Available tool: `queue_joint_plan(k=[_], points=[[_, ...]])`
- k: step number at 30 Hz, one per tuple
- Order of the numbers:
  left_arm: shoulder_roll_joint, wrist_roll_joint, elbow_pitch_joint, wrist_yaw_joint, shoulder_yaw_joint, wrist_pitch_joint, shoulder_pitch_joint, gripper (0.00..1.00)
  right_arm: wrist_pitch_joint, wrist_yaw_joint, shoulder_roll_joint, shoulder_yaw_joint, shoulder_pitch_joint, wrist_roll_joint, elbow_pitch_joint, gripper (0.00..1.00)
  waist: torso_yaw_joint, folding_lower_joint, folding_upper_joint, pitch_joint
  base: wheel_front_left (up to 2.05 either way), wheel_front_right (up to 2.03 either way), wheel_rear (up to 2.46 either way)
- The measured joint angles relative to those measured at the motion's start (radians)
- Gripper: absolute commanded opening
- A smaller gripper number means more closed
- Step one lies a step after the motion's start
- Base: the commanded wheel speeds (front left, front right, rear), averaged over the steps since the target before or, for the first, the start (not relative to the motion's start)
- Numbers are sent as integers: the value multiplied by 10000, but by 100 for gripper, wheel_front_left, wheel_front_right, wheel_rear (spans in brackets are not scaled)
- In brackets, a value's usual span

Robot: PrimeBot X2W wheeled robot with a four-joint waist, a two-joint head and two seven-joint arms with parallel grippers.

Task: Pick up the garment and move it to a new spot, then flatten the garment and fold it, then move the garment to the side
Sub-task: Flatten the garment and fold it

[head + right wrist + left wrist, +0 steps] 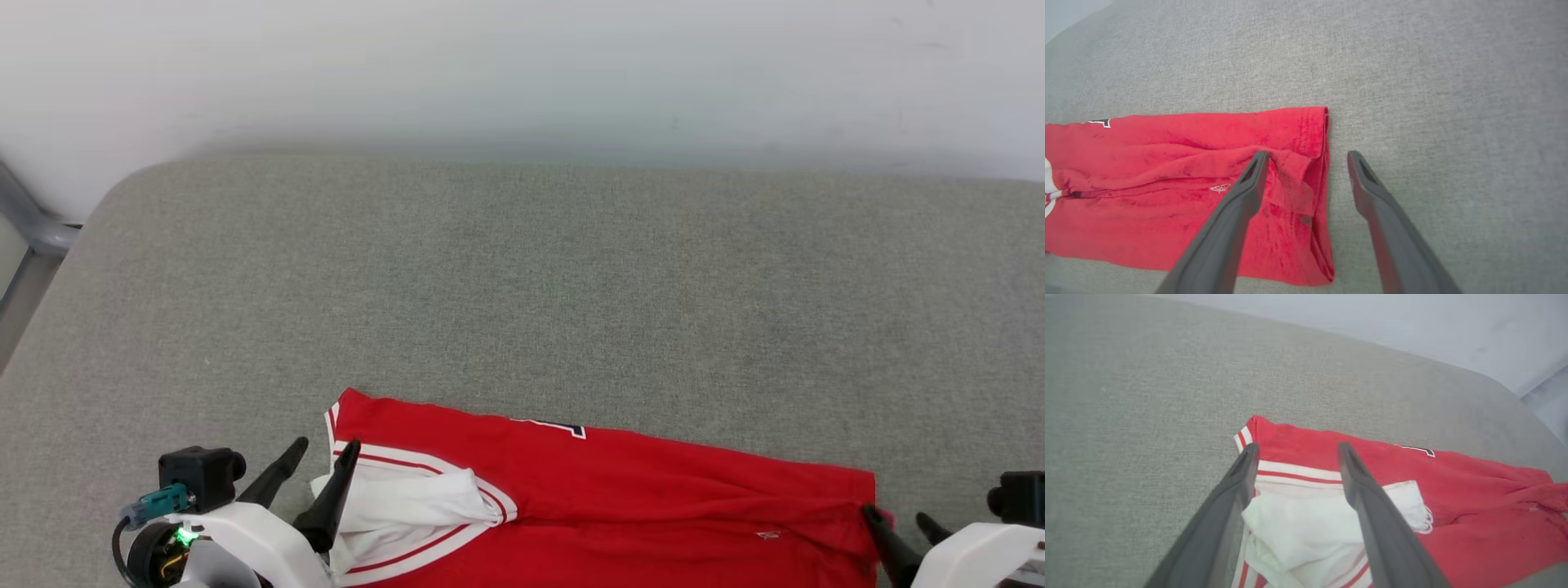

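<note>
Jersey (653, 490), folded into a red band, lies at 6 o'clock on the grey worktop (522, 286) with the open left hand (326, 444) and open right hand (896, 514) at its ends; dragging it sideways could spill the bunched white sleeve (408, 498)

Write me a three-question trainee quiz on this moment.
1. True or false: the left gripper is shut on the garment.
2. In the left wrist view, what lies between that gripper's fingers? A. white sleeve B. black lettering C. bare cushion
3. Fill in: the right gripper, at the garment's red hem end, is ___.
Key: 1 false; 2 A; 3 open.
</note>
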Motion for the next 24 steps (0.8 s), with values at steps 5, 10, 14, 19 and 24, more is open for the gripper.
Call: queue_joint_plan(k=[5,10,14,19,24], points=[[-111,554,-614,495,441,-510,132,100,819,0,-2,-456,2,-301,-587,100,30,0,0,-190,0,0,0],[-535,1360,-1149,767,1103,-631,248,100,1632,-2,-132,-888,-110,-533,-955,100,181,0,1,-164,0,0,0],[-1035,2343,-1661,700,1891,-633,281,100,2174,0,-301,-1014,-385,-587,-1020,100,345,0,0,12,0,0,0],[-1595,3273,-1950,345,2568,-635,405,100,2744,0,-343,-840,-620,-614,-932,100,559,1,0,351,0,0,0],[-1987,3776,-2000,-23,2909,-635,504,100,3219,0,-199,-621,-546,-591,-644,100,789,2,0,677,0,0,0]])
